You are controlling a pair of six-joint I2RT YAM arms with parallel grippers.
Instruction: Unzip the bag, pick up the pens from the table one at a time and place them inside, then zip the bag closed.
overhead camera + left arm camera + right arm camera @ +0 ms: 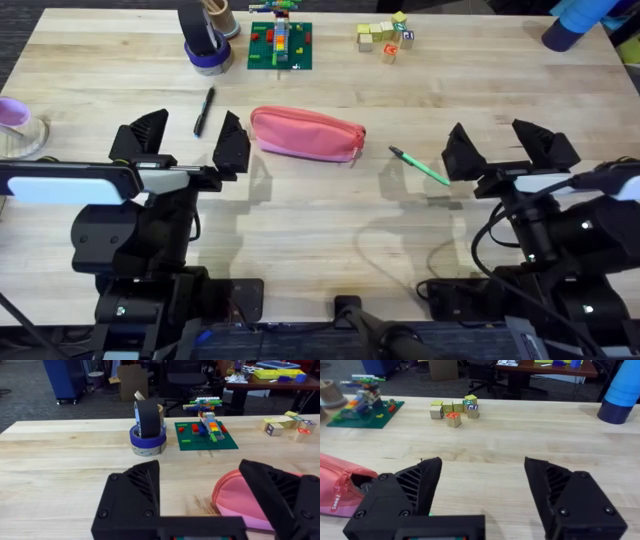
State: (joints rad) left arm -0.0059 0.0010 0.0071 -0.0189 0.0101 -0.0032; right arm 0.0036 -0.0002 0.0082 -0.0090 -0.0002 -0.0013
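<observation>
Between splayed pincers, bag (306,133)

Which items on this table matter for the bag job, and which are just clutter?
Job:
pink bag
black pen
green pen

Clutter:
tape rolls
green brick baseplate
wooden blocks
blue cylinder

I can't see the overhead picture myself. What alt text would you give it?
A pink-red bag lies zipped in the middle of a wooden table, with a black pen to its left and a green pen to its right. Nearer the camera, the left pincer and right pincer are open and hold nothing.
</observation>
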